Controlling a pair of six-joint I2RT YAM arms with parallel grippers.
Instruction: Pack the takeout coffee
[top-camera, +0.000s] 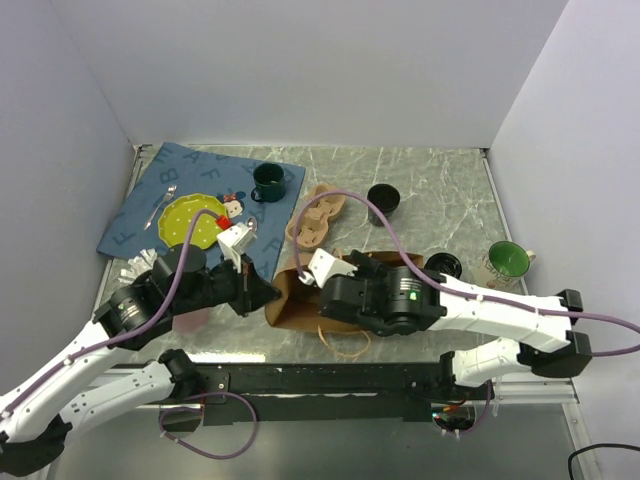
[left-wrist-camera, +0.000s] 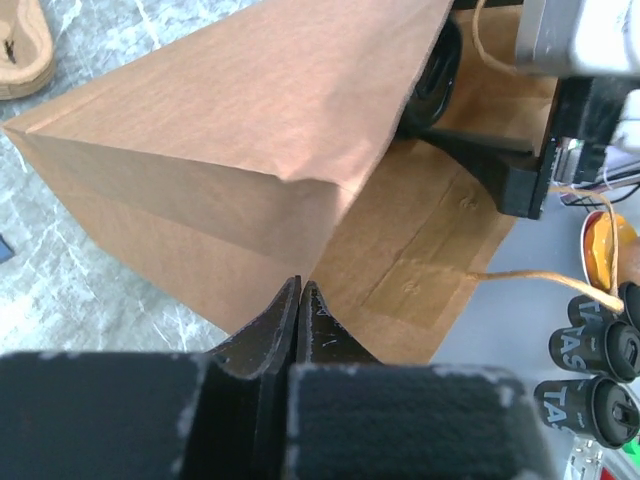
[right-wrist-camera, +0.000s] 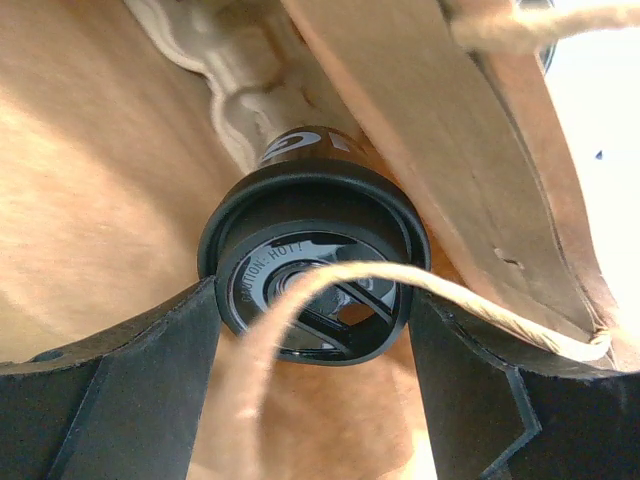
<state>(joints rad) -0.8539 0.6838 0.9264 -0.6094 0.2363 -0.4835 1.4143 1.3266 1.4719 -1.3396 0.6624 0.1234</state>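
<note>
brown paper bag (top-camera: 285, 305) standing upright mid-table, black lidded paper cup (right-wrist-camera: 310, 260) inside it between the right gripper (right-wrist-camera: 312, 310) fingers, left gripper (left-wrist-camera: 300, 300) clamped on the bag's left edge, moulded pulp cup carrier (top-camera: 318, 215) just behind the bag

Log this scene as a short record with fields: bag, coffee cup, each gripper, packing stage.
bag: brown paper bag, standing upright on the marbled table
cup: black paper cup with round black plastic lid, inside the bag
left gripper: shut on the bag's edge
right gripper: inside the bag, fingers against both sides of the lid
stage: cup in bag, not yet released
</note>
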